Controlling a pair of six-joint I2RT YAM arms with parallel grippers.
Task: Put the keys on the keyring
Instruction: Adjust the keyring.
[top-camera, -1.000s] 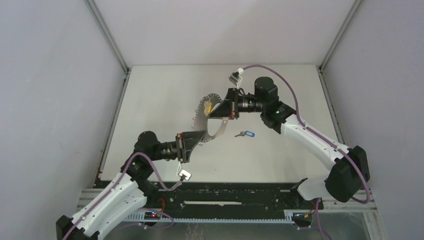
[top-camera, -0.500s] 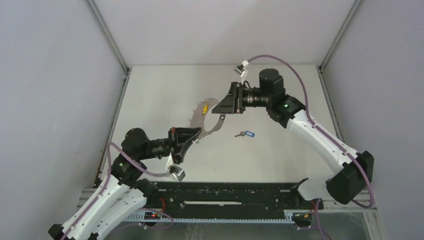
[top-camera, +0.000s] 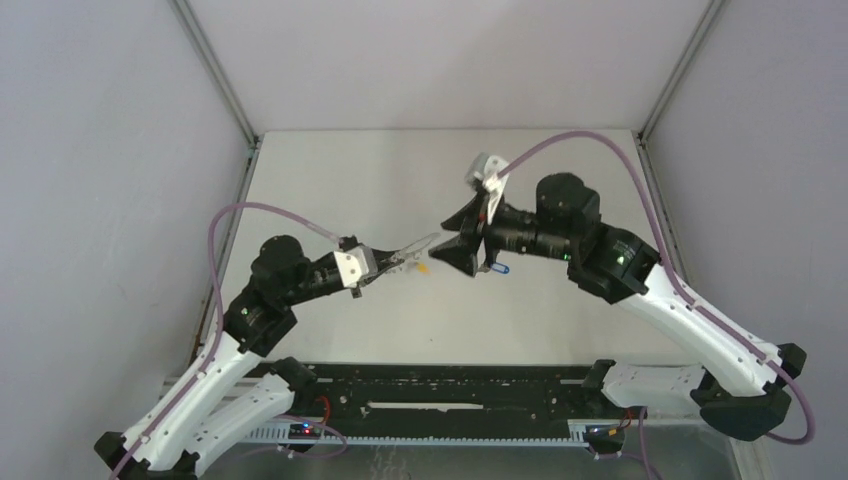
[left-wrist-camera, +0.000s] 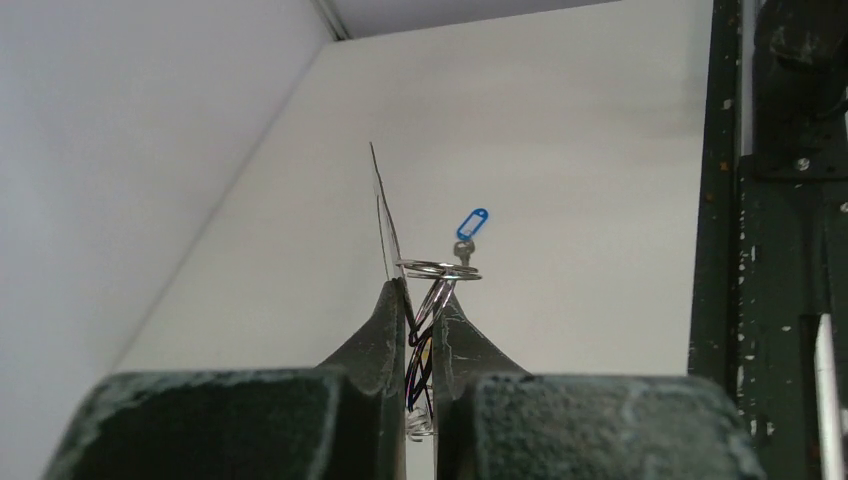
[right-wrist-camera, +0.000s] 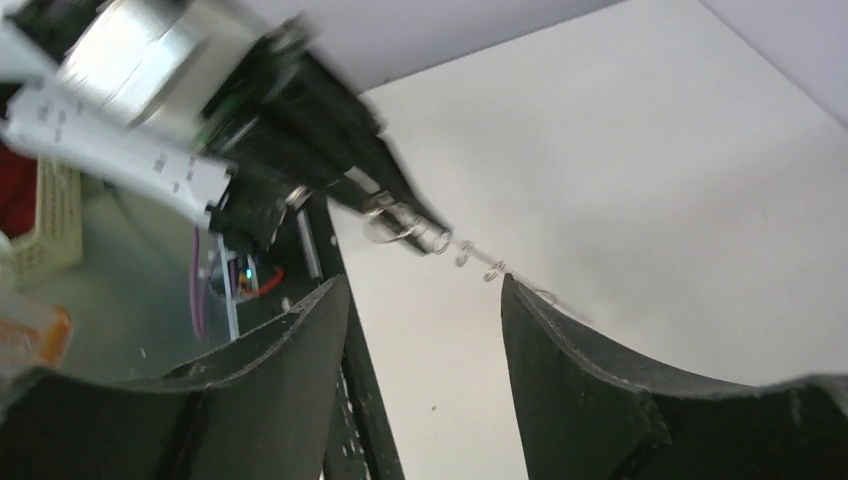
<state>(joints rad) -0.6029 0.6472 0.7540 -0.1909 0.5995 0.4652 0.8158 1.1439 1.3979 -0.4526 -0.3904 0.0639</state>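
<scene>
Jaws of the left gripper (left-wrist-camera: 420, 292) are pinched together on the keyring (top-camera: 418, 245), which they hold up off the surface (top-camera: 330, 180) by its cluster of small metal loops (left-wrist-camera: 440, 270). The jaws of the right gripper (right-wrist-camera: 422, 285) stand wide apart with nothing between them, hovering just beside the free end of the hoop.

The main risk, as I judge it, is the hoop turning in that narrow pinch. It is thin and gripped only at one edge, so a nudge from the right gripper could swing it or pull it loose. A yellow key (top-camera: 424, 267) shows as a small spot just below the hoop. Whether it is properly threaded cannot be told, and if it is not, a tilt or jolt could shake it off. The blue key (left-wrist-camera: 468, 228) lies flat on the surface, apart from the ring and under the right gripper in the top view. Lying low and slim, it may slide away instead of lifting when the jaws come down on it.

Seen edge-on, the keyring is a fine silvery blade rising past the left fingertips, with the bright wire loops bunched at the grip. From the right wrist view the loops trail along its rim like a row of beads.
</scene>
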